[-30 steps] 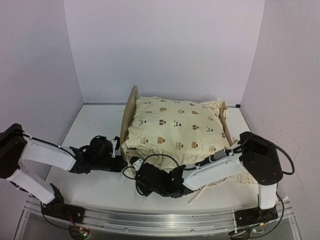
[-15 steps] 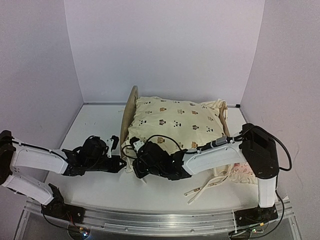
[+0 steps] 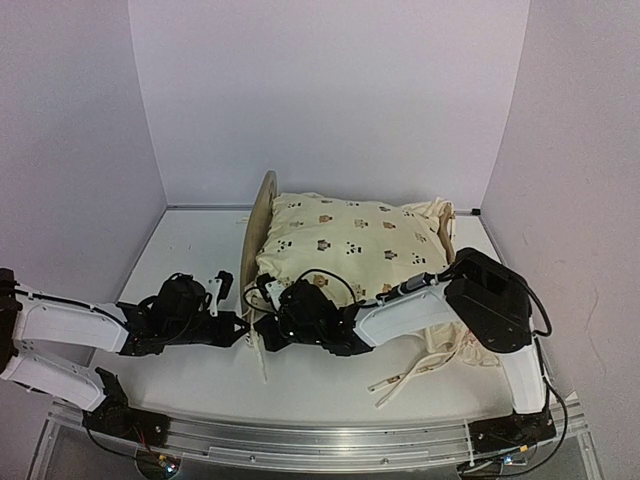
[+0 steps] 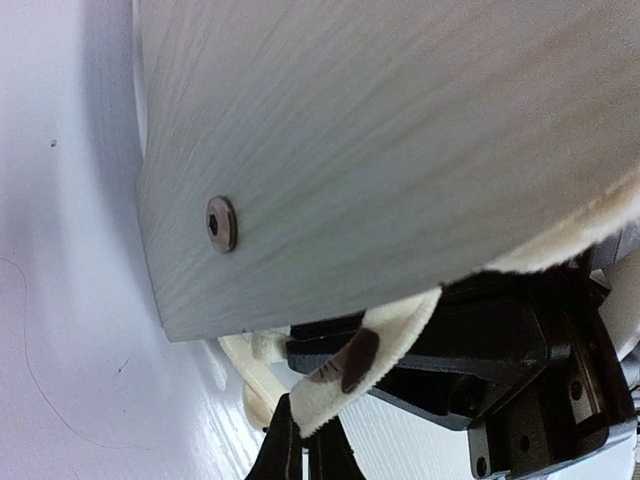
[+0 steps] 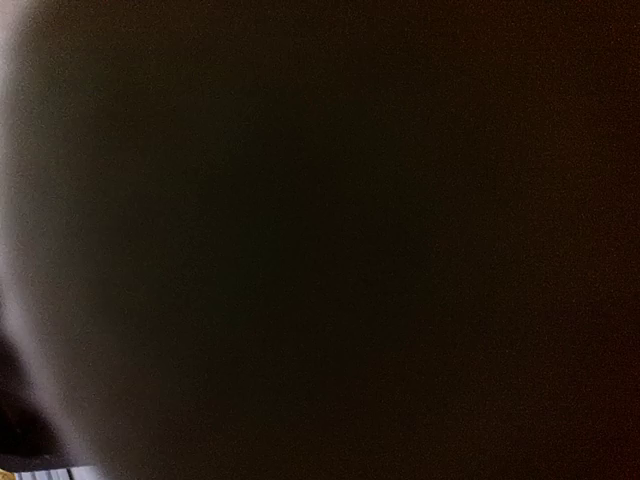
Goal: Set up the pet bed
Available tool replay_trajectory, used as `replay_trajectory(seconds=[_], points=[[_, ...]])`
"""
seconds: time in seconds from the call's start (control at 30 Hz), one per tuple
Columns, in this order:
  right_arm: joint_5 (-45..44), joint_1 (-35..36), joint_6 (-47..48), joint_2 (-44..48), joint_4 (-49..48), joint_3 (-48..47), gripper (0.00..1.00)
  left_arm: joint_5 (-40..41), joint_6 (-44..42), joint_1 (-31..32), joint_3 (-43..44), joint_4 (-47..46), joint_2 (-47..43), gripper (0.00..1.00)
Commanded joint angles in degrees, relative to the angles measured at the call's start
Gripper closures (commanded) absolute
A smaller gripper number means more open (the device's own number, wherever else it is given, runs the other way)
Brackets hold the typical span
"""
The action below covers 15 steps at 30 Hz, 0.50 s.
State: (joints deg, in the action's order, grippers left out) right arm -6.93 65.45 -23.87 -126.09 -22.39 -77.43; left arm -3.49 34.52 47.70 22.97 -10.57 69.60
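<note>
1. Two sets of jaws crowded at one spot: the near corner of the pet bed at its headboard end.
2. Places the pet bed at the middle of the surface, headboard toward the left edge, with the cream animal-print cushion heaped on top and hiding the mattress base.
3. Pinches the cushion tie in the left jaws, clenched on it just under the bottom edge of the wooden headboard panel; probably held there to draw the strip taut against the frame for knotting.
4. Shows the right jaws just beside the left jaws at that same corner, clenched too; cannot tell on what, with the right wrist view wholly dark, likely from being pressed close against cloth or wood.
5. Leaves a pale strip slanting toward the near edge just in front of both jaws, and more loose ties trailing toward the near edge at the right; suggests fastening begun at one corner only.
6. Leaves the pink pillow near the right edge, partly behind the right arm; most likely kept until the cushion is secured.
</note>
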Motion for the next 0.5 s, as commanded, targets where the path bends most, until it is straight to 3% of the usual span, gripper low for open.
replay_trajectory(seconds=[0.0,0.33,0.47], points=[[5.4,-1.5,-2.7,-2.9,-11.1,1.1,1.0,-0.8,-0.1,0.3,-0.5,-1.9,-1.0,0.99],[13.0,-3.0,-5.5,-7.0,-25.1,2.3,1.0,-0.9,0.5,0.3,-0.4,0.4,-4.3,0.97],[15.2,-3.6,-6.7,-8.7,-29.3,1.8,1.0,-0.8,0.5,0.3,0.2,1.9,-5.3,0.92]])
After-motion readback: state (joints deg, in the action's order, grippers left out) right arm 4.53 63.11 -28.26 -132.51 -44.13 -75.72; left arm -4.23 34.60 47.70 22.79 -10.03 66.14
